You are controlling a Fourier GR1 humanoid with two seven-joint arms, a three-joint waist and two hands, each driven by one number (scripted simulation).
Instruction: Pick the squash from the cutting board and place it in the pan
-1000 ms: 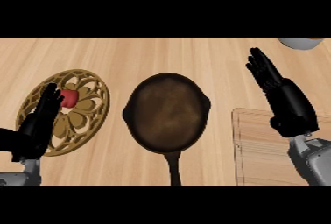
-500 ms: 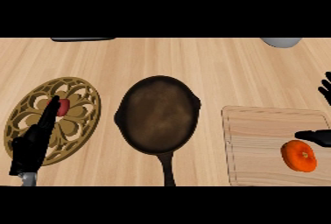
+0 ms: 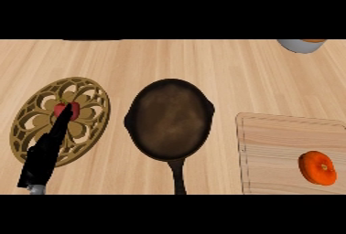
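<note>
Right hand: gone from view, where half a second ago its fingers showed at the right edge beside the cutting board (image 3: pixel 283 137); its fingers cannot be judged. Left hand (image 3: pixel 46 153): lower left, fingers straight and pressed together, lying over the near part of the gold openwork trivet (image 3: pixel 34 114), fingertips by a small red item (image 3: pixel 73 109) at the trivet's centre; holding nothing. Squash (image 3: pixel 317 167): orange, round, on the near right part of the cutting board, now fully uncovered, untouched. Pan (image 3: pixel 169 119): dark skillet, centre of the wooden counter (image 3: pixel 202 64), handle toward the near edge, nothing in it, well apart from the squash. Grey vessel (image 3: pixel 300 45): far right, partly cut off. Judgement: pick not yet begun; the right hand must come back to the squash first. Brands, labels, writing: none legible on any item.
</note>
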